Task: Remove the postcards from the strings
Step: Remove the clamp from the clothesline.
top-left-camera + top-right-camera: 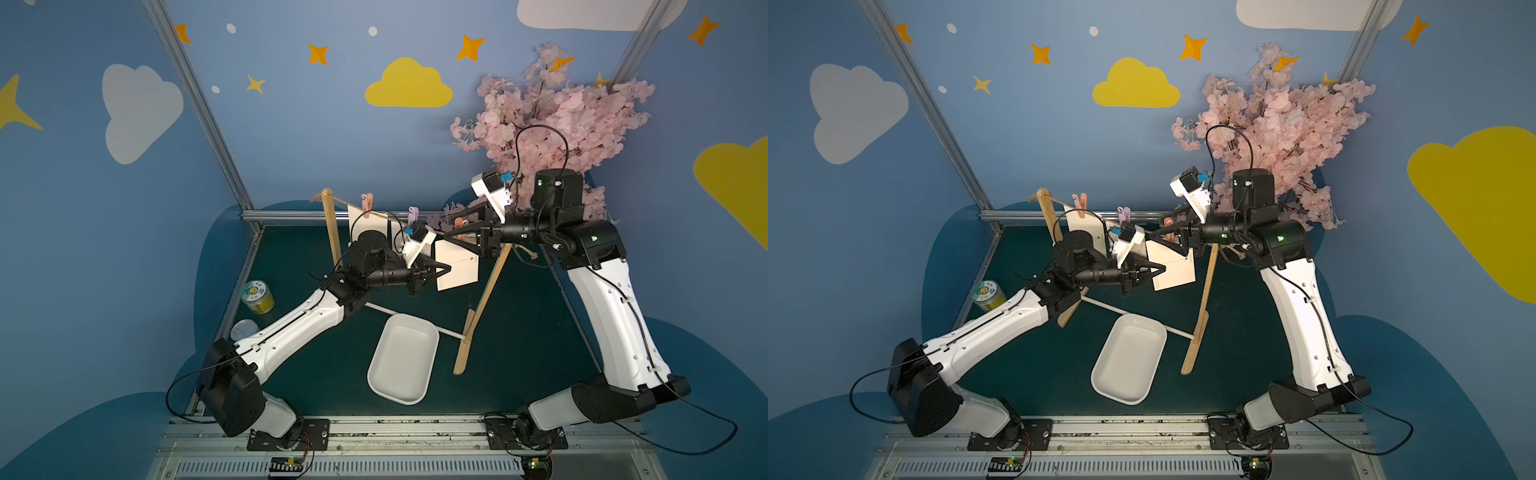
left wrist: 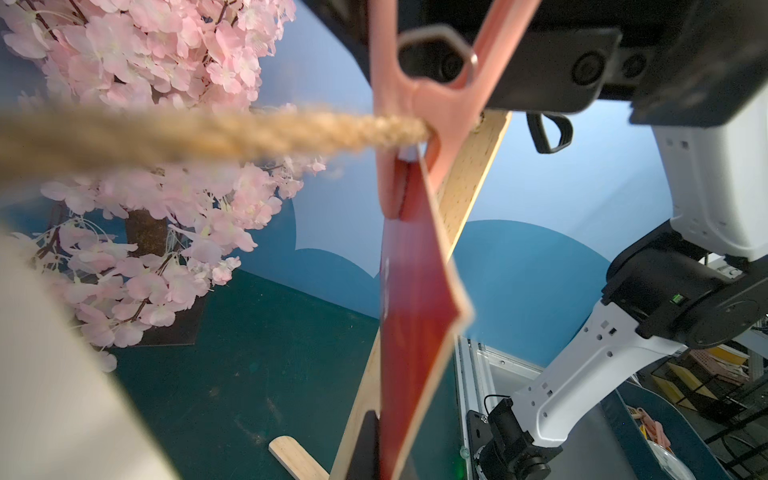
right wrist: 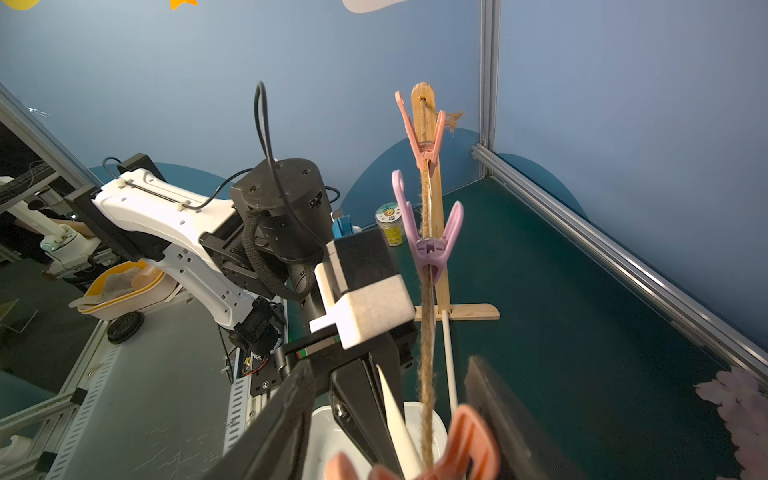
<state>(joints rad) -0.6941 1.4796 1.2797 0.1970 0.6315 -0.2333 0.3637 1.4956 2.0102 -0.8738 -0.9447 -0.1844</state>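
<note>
strings (image 1: pixel 345 204): one tan jute twine, frayed knotted ends, stretched between wooden uprights (image 1: pixel 490 274). postcards (image 1: pixel 1177 268): three cream cards, all pegged on twine. left card (image 1: pixel 363 232) under pink peg (image 1: pixel 366 204), hanging flat. middle card (image 1: pixel 397 232) under lilac peg (image 1: pixel 412 215), mostly hidden. right card (image 1: pixel 457 266) under salmon peg (image 1: pixel 460 224), tilted, left edge pinched by left gripper (image 1: pixel 446 268); back face red (image 2: pixel 415 311).

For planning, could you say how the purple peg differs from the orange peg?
Purple peg: untouched. Orange peg: between the right end effector's fingers. The left end effector pinches the orange peg's postcard, not the purple peg's. Both clip the twine.
</note>
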